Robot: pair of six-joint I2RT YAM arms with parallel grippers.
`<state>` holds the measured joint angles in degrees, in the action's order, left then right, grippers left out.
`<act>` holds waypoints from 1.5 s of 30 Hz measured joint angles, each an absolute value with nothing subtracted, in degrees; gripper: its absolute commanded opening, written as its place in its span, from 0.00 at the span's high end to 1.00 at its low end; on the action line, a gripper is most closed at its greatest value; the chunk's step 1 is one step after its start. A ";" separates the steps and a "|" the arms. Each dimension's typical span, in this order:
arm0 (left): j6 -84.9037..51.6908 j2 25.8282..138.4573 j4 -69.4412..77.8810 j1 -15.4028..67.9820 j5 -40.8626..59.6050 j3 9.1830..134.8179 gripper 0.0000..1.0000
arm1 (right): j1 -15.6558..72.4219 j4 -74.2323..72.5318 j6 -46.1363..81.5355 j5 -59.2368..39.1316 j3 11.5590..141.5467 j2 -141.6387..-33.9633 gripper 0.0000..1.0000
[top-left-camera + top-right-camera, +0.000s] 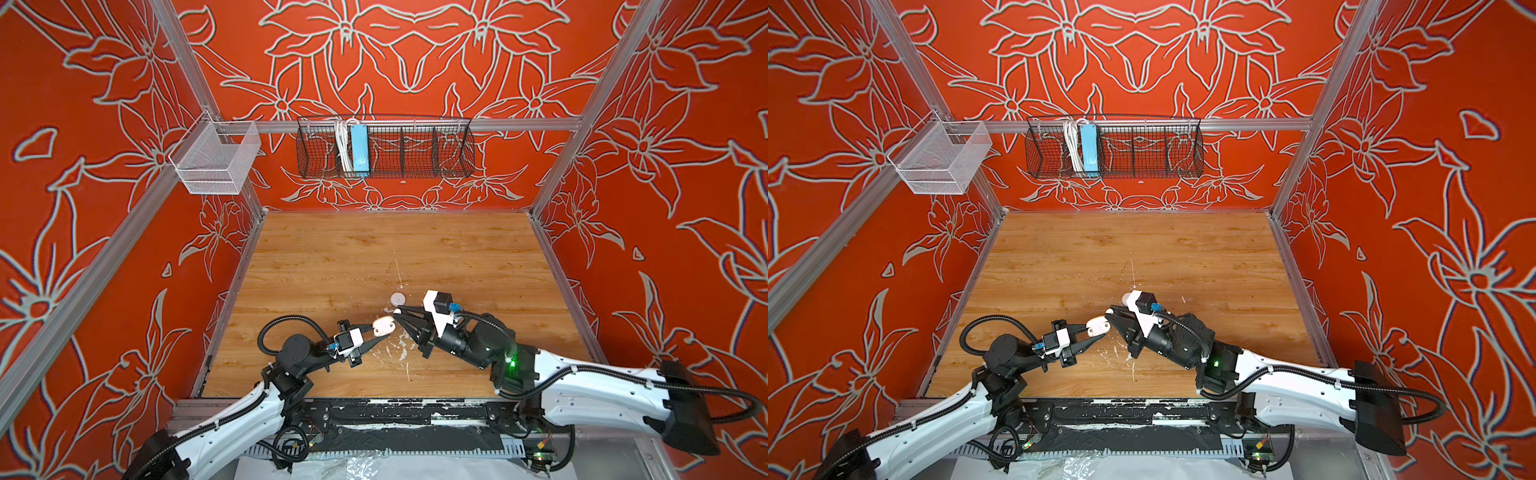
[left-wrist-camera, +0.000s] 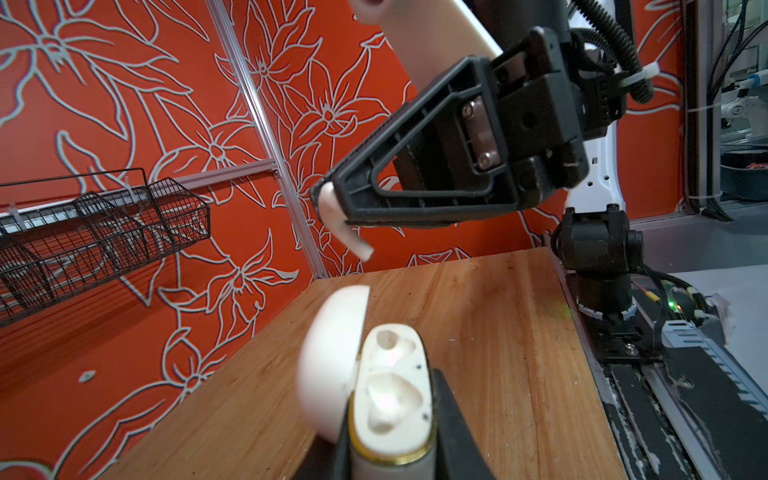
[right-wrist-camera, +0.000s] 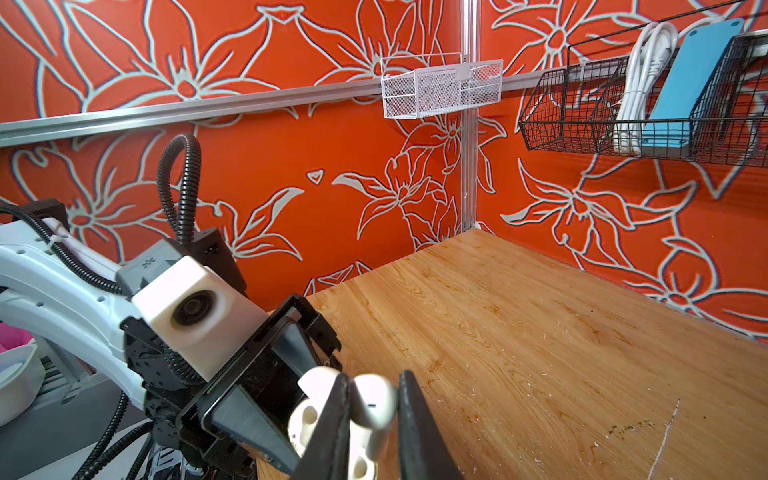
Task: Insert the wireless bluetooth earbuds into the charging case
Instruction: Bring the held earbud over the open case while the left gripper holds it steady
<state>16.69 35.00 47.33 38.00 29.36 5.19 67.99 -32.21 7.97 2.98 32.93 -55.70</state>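
My left gripper [image 1: 380, 330] [image 2: 395, 419] is shut on the body of the white charging case [image 1: 383, 326] [image 1: 1098, 326] [image 2: 392, 374], held above the wooden table. Its lid [image 2: 332, 357] is swung open to one side, and both sockets look empty. My right gripper [image 1: 397, 311] [image 1: 1110, 311] [image 3: 374, 386] is shut on one glossy white earbud [image 2: 343, 224] [image 3: 372, 405], stem pointing down. The earbud hangs just above and past the open case [image 3: 305, 419], apart from it. No other earbud shows.
A round white case-like object [image 1: 397, 297] lies on the table [image 1: 332, 257] just behind the right gripper. White paint flecks [image 1: 401, 349] mark the wood near both grippers. A black wire basket [image 1: 415, 149] with a blue power strip and a white mesh basket [image 1: 214, 160] hang on the walls.
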 measured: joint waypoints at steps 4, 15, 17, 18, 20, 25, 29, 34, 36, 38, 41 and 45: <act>16.69 34.09 45.36 38.00 27.64 5.37 1.00 | 67.99 -32.97 8.01 2.96 32.91 -56.38 0.84; 14.57 34.28 38.83 38.00 23.51 9.26 1.00 | 68.20 -38.81 8.82 3.18 30.02 -60.95 0.84; 14.02 34.13 37.71 38.00 22.96 9.78 1.00 | 68.20 -40.05 9.13 3.40 30.02 -61.87 0.84; 13.85 34.02 37.50 38.00 22.81 9.82 1.00 | 68.20 -40.45 9.21 3.57 30.02 -62.15 0.84; 13.61 33.67 36.95 38.00 22.70 9.85 1.00 | 68.23 -41.17 9.28 4.01 30.02 -62.59 0.85; 13.23 33.52 36.47 38.00 22.65 9.85 1.00 | 68.25 -42.15 9.26 5.69 30.02 -62.59 0.84; 13.19 33.52 36.45 38.00 22.76 9.85 1.00 | 68.25 -42.83 9.21 7.05 30.02 -62.59 0.85; 13.17 33.45 36.45 38.00 23.05 9.85 1.00 | 68.25 -42.65 9.21 9.30 30.02 -62.70 0.85; 13.13 33.39 36.45 38.00 23.14 9.85 1.00 | 68.25 -42.70 9.21 10.09 30.04 -62.83 0.85; 12.99 33.36 36.45 38.00 23.18 9.85 1.00 | 68.25 -42.72 9.23 10.26 30.04 -63.18 0.85; 12.82 33.36 36.42 38.00 23.11 9.82 1.00 | 68.23 -42.78 9.23 10.31 30.04 -63.70 0.85; 12.73 33.12 36.42 38.00 22.96 9.85 1.00 | 68.25 -43.13 9.23 10.17 30.04 -63.79 0.85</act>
<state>12.73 33.12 36.42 38.00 22.96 9.85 68.25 -43.13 9.23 10.17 30.04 -63.79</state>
